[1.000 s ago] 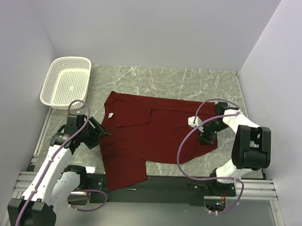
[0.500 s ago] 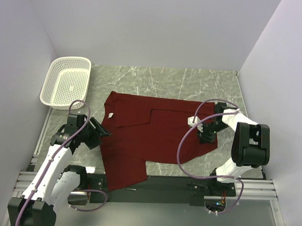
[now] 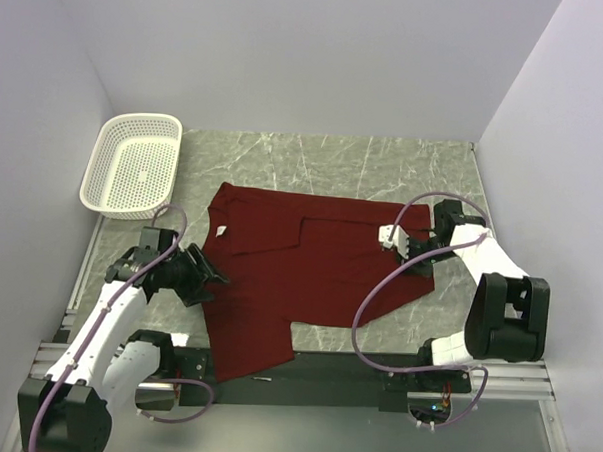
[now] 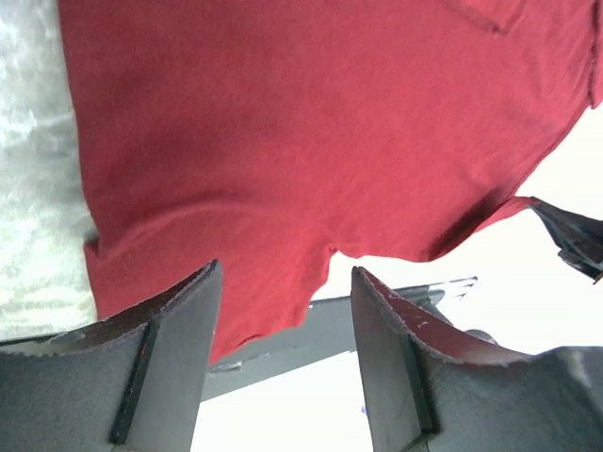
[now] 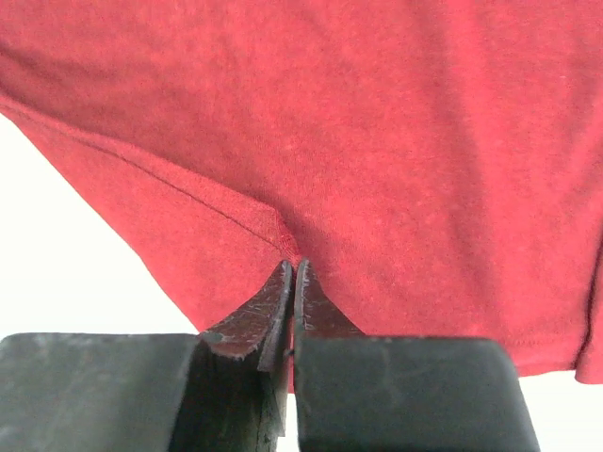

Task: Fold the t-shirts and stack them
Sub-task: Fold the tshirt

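Right wrist view: the right claw (image 5: 292, 271) is pinched together on a pucker of the dark red t-shirt (image 5: 396, 132). The left claw (image 4: 285, 273) stands apart above the t-shirt's edge.

The dark red cloth t-shirt (image 3: 299, 276) is a matt, soft knit with stitched hems. Under it, the grey-green counter (image 3: 384, 165) has a smooth, marble-veined finish with a slight sheen. At the upper left, the white perforated plastic basket (image 3: 134, 164) looks smooth and faintly glossy. The jaws of the left gripper (image 4: 285, 268) and the right gripper (image 5: 293, 266) are dull black, scuffed, and finely serrated along their edges.
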Controlling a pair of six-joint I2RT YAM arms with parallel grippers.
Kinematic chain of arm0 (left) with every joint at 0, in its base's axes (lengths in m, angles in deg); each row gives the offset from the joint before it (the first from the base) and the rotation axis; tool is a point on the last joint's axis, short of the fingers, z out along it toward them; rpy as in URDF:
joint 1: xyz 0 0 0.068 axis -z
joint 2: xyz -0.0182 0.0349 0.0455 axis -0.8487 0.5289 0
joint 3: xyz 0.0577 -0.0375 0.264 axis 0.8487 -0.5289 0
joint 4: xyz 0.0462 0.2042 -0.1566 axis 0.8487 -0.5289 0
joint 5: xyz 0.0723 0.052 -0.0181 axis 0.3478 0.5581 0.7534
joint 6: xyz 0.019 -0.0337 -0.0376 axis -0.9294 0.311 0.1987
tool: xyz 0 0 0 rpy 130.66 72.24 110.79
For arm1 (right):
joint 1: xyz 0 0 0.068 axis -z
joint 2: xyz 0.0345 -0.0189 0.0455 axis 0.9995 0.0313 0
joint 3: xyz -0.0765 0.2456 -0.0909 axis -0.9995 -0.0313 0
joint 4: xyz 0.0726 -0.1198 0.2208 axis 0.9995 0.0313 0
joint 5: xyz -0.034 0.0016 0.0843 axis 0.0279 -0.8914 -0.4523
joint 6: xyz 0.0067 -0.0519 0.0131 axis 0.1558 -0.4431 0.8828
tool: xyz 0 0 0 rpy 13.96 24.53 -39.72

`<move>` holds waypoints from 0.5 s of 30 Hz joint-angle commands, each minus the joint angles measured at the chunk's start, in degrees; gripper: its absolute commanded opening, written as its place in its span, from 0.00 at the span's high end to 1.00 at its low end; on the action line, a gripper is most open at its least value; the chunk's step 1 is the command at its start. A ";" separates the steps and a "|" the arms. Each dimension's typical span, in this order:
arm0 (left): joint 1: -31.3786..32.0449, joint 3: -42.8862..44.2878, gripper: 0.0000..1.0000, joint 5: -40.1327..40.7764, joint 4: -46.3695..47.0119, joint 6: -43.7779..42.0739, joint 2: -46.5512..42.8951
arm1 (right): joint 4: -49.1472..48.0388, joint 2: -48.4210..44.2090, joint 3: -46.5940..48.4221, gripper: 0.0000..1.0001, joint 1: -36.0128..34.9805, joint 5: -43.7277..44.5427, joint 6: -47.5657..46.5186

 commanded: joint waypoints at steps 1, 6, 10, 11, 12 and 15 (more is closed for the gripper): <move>0.74 -1.03 0.37 -1.19 -2.24 1.20 0.24 | 0.09 -3.20 0.72 1.00 0.60 -3.46 4.56; 0.92 2.82 0.34 9.07 -5.93 3.23 2.69 | -6.42 -3.12 1.07 1.00 1.57 -2.94 17.39; 1.18 5.74 0.35 14.27 -11.45 3.84 4.99 | -6.77 -1.97 1.42 1.00 3.06 -3.46 19.52; 1.36 5.83 0.36 14.98 -12.43 4.02 5.25 | -6.68 -1.71 1.42 1.00 3.76 -3.73 19.61; 1.88 5.31 0.36 15.85 -13.05 4.63 5.52 | -6.85 -1.53 1.25 1.00 4.12 -4.16 19.78; 4.16 2.42 0.38 14.64 -13.76 6.04 7.01 | -6.77 -1.00 1.25 1.00 5.00 -6.10 19.87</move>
